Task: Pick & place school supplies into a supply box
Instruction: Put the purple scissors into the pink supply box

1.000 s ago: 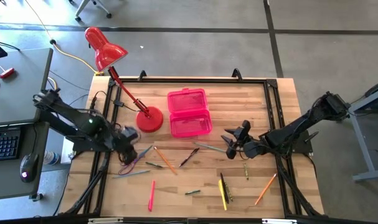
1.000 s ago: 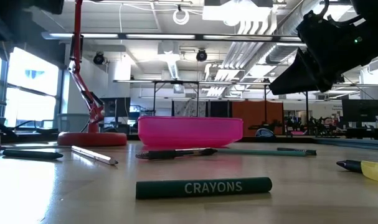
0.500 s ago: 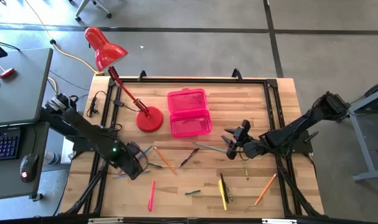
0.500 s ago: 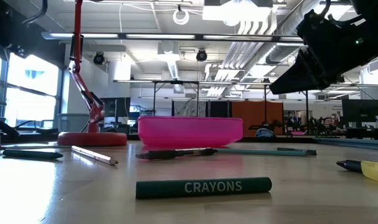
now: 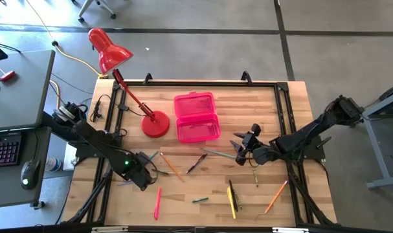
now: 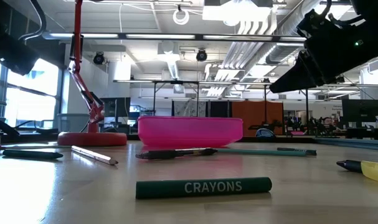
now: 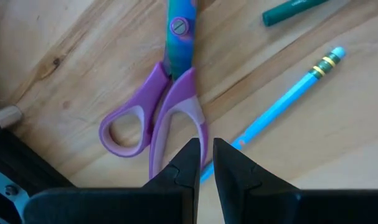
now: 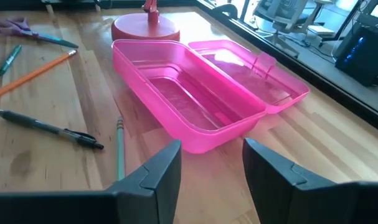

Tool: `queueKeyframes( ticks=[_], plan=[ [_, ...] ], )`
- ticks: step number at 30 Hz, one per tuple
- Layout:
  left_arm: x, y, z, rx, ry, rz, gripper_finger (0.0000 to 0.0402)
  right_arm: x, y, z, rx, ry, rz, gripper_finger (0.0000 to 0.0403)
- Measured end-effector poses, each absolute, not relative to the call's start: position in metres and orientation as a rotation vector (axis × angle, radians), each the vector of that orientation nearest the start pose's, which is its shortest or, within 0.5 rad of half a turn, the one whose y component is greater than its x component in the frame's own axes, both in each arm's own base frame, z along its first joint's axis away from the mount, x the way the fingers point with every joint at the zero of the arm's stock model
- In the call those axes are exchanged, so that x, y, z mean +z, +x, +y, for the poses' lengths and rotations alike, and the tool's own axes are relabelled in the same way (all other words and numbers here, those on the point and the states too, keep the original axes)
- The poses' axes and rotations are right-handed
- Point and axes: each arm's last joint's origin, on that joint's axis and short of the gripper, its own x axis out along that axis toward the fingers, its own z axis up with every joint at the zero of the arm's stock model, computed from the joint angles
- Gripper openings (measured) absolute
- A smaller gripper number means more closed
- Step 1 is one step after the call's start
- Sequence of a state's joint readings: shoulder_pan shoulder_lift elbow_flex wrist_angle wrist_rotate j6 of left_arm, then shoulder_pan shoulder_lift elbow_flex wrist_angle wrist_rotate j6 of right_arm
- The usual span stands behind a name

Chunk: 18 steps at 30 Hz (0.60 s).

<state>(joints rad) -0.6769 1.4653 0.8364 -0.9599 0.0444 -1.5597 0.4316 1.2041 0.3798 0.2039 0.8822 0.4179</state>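
The open pink supply box [image 5: 197, 118] lies flat at the table's far middle, its lid [image 8: 251, 71] folded out beside the tray [image 8: 176, 106]. Pencils, pens and crayons lie scattered in front of it. My left gripper [image 5: 143, 176] points straight down at the near left. Its fingers [image 7: 204, 163] are a narrow gap apart, above the purple-handled scissors [image 7: 157, 106] and a blue pencil [image 7: 282, 99]. Both lie flat on the wood. My right gripper [image 5: 238, 147] hangs open, aimed at the box's near corner [image 8: 210, 155].
A red desk lamp stands on its round base [image 5: 155, 124] left of the box. An orange pencil [image 5: 172, 166], a dark pen [image 5: 196, 163], a pink pen [image 5: 157, 202], a yellow marker [image 5: 232, 199] and a green crayon [image 6: 204, 186] lie on the near half.
My left gripper has come down and toward the table's near edge, tipping until it points straight down over the scissors. Its finger gap looks unchanged. The supplies and the box lie as before.
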Motion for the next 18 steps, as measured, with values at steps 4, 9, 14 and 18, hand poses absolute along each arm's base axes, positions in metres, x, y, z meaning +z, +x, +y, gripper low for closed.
queueKeyframes(
  ticks=[4, 9, 14, 18],
  plan=[
    [0.174, 0.174, -0.141, 0.699, -0.7, 1.499, 0.0074, 0.161, 0.196, 0.066, -0.517, 0.041, 0.393, 0.0149],
    [0.174, 0.174, -0.141, 0.699, -0.703, 1.497, 0.0074, 0.16, 0.197, 0.066, -0.514, 0.079, 0.388, 0.0149],
    [0.173, 0.176, -0.143, 0.681, -0.725, 1.466, 0.0074, 0.16, 0.197, 0.066, -0.514, 0.082, 0.387, 0.0149],
    [0.16, 0.173, -0.139, 0.695, -0.753, 1.447, 0.0074, 0.16, 0.197, 0.066, -0.514, 0.083, 0.386, 0.0149]
  ],
)
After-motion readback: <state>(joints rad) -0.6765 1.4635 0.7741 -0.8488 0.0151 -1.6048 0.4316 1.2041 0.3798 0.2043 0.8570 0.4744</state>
